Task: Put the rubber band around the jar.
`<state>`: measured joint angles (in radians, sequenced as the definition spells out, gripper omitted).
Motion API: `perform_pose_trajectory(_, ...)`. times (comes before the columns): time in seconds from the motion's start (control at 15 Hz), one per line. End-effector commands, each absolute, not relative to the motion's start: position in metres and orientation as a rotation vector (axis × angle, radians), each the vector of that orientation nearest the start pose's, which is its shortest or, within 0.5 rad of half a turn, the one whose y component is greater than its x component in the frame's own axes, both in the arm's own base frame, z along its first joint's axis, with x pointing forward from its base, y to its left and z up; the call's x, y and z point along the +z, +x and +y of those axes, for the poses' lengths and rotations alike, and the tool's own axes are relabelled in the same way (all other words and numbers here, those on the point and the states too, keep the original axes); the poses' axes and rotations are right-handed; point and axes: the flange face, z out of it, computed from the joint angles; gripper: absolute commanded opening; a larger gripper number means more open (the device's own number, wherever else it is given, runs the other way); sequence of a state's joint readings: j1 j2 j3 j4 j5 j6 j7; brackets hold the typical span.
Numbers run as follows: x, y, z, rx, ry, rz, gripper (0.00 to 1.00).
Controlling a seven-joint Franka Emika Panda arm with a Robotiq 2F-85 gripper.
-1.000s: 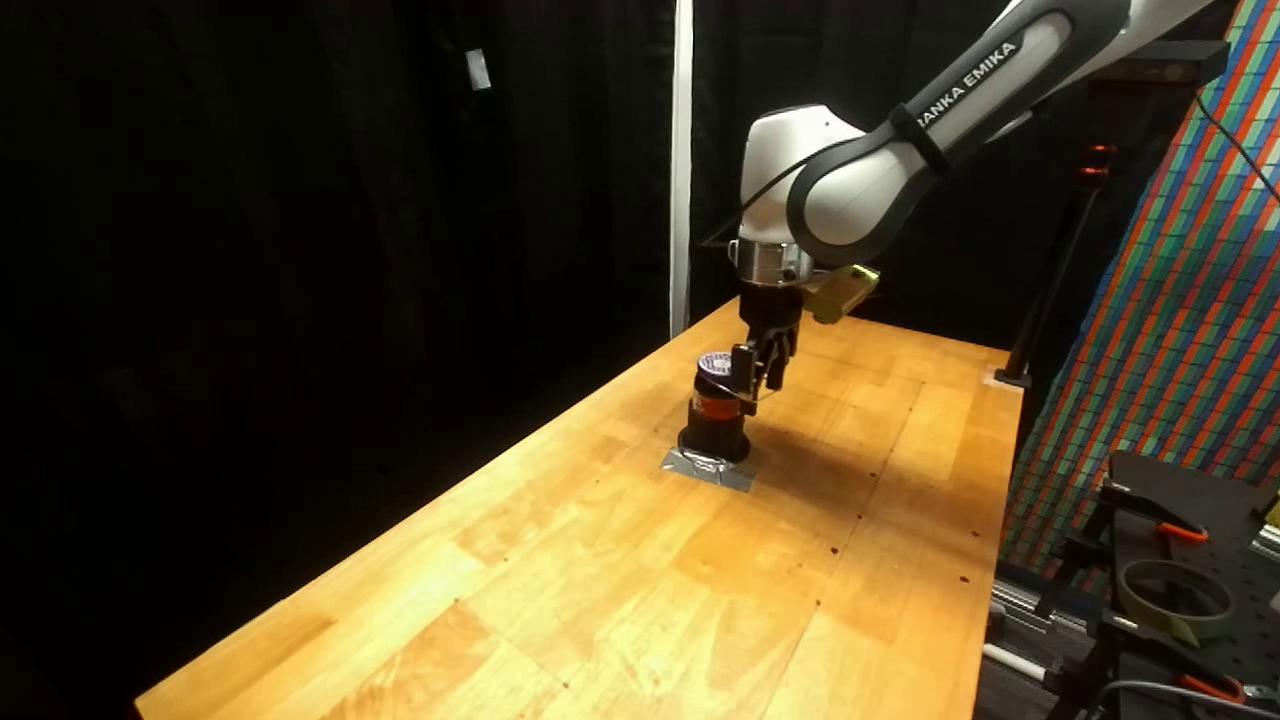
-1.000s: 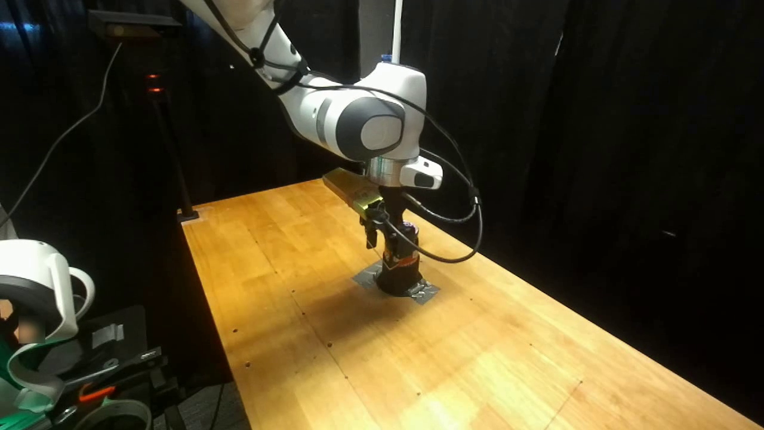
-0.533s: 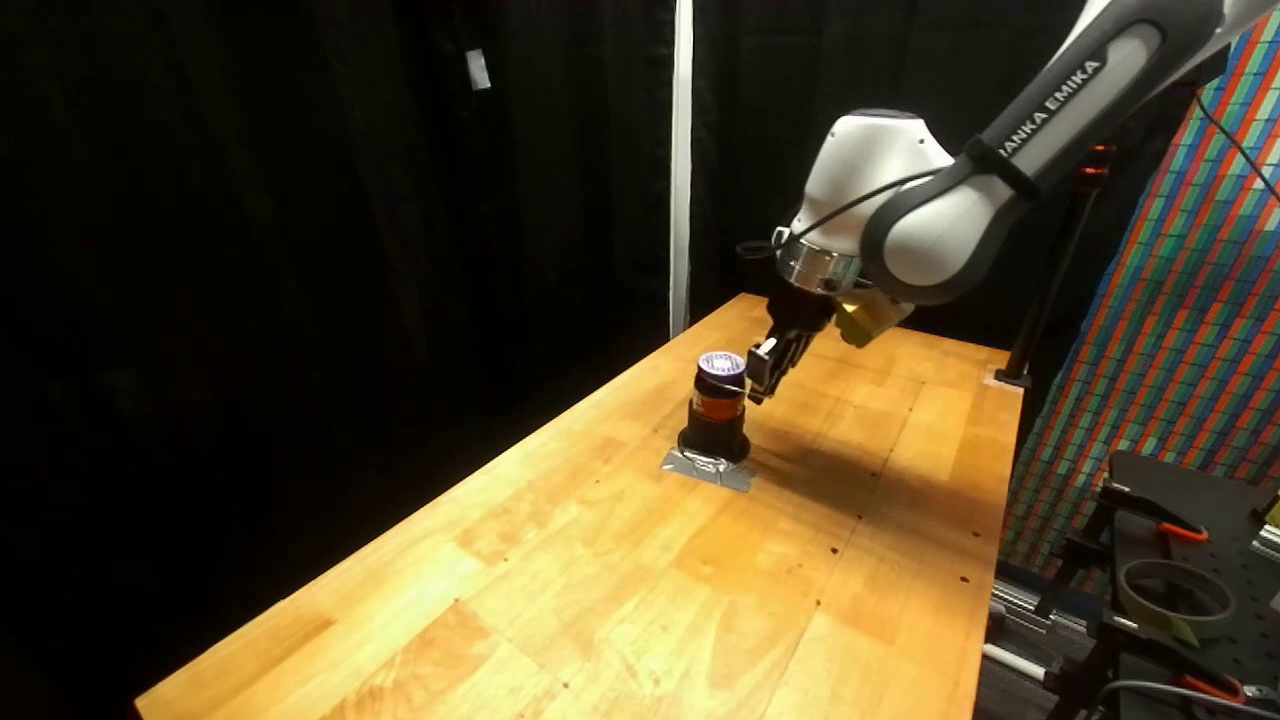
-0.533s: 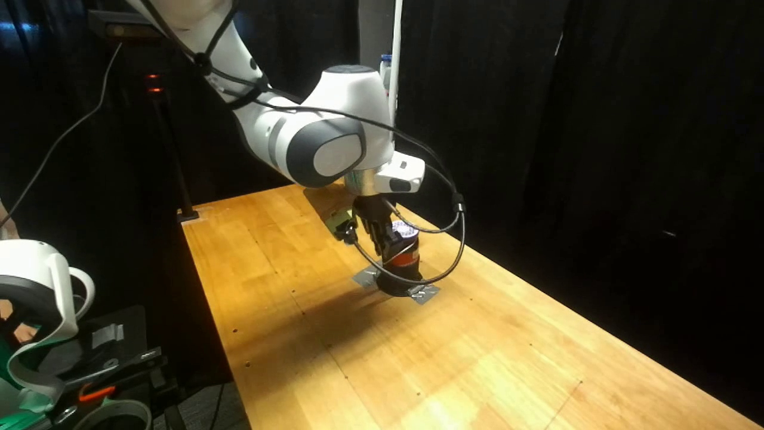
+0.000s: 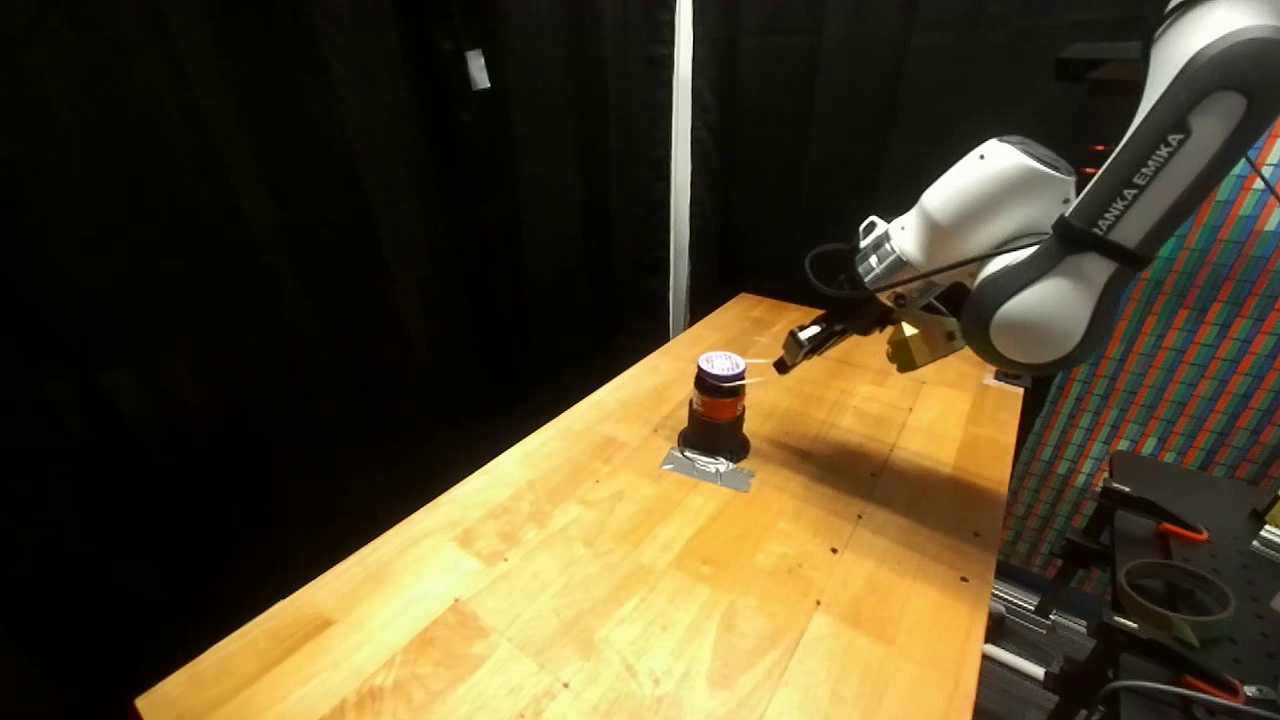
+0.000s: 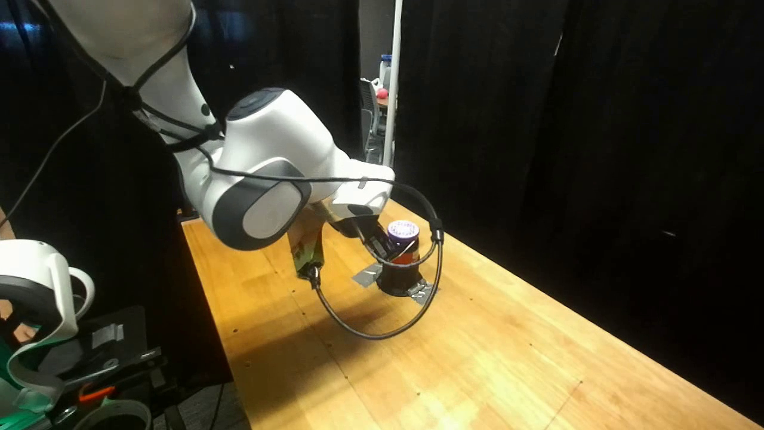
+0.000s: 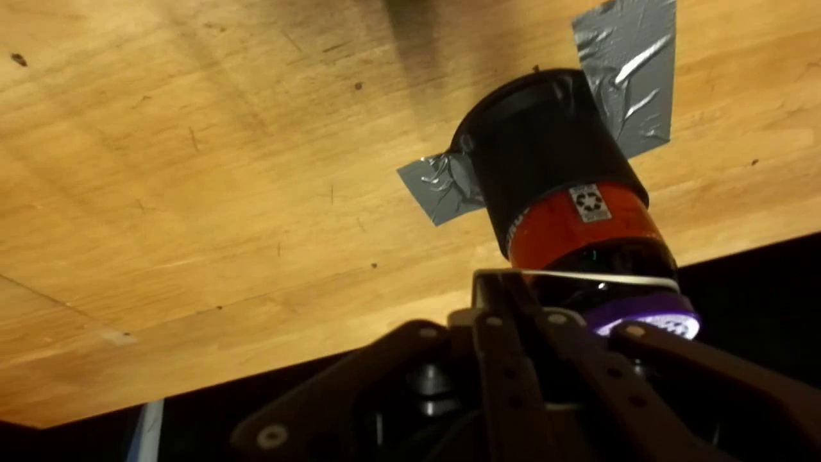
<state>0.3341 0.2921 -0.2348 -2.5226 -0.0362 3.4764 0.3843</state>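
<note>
Within the last second the end effector has drawn back from the jar and tipped, so its fingers now slant toward it instead of pointing down at the surface. Its jaws look closed together, apparently gripping the rubber band, which stretches from their tips to the jar just beneath the purple lid. The jar stands upright just ahead of the fingertips, unmoved. Two strands show, so the band is probably already looped round, though its far side is hidden; what remains is likely letting go without flicking it off over the lid.
</note>
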Motion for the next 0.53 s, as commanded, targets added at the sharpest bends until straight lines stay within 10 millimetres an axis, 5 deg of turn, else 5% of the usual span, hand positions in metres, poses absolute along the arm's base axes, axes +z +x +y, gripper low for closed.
perform_pose_trajectory(0.0, 0.251, 0.47, 0.054, -1.191, -2.701, 0.419, 0.08)
perform_pose_trajectory(0.27, 0.251, 0.448, 0.073, -1.286, -2.537, 0.417, 0.1)
perform_pose_trajectory(0.33, 0.25, 0.445, 0.076, -1.279, -2.524, 0.406, 0.34)
perform_pose_trajectory(0.47, 0.247, 0.442, 0.08, -1.213, -2.529, 0.374, 0.36)
